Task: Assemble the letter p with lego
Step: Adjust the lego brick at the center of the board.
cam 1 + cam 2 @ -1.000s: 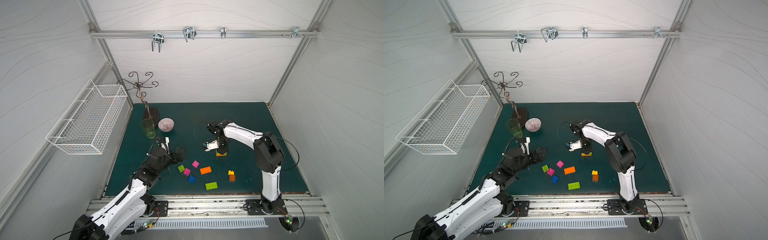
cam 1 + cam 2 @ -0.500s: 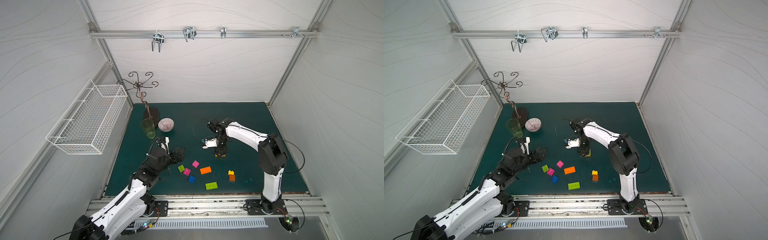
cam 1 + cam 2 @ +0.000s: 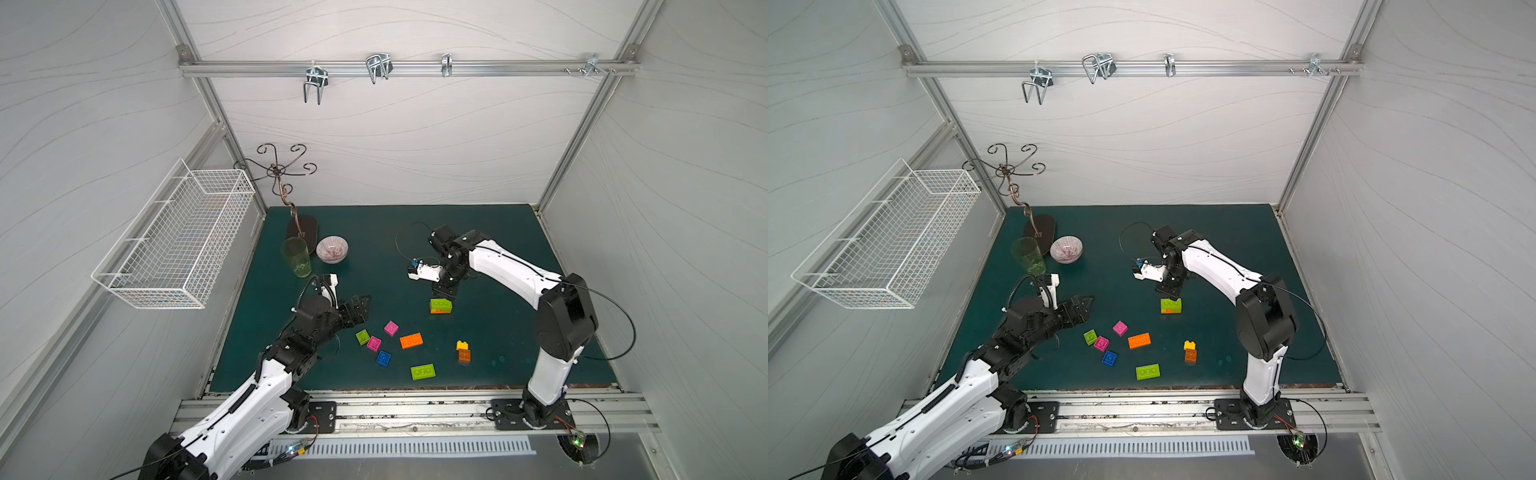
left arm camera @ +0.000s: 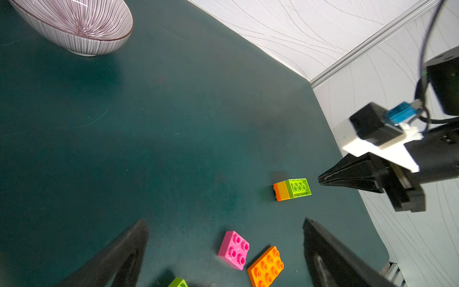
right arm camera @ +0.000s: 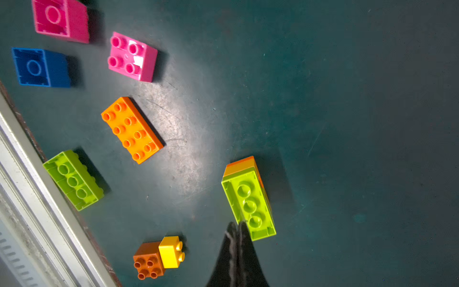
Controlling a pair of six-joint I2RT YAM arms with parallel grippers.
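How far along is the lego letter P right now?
Early. Done: a lime-and-orange pair lying on its side and a yellow-and-brown pair. In hand: nothing; the right gripper is shut, empty, beside the lime-and-orange pair; the left gripper is open. Left: the loose orange brick, lime brick, two magenta bricks and blue brick; no P yet.

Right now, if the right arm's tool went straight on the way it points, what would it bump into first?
Most likely the lime green brick joined to an orange brick; the shut right tool aims at it. Whether they touch is unclear.
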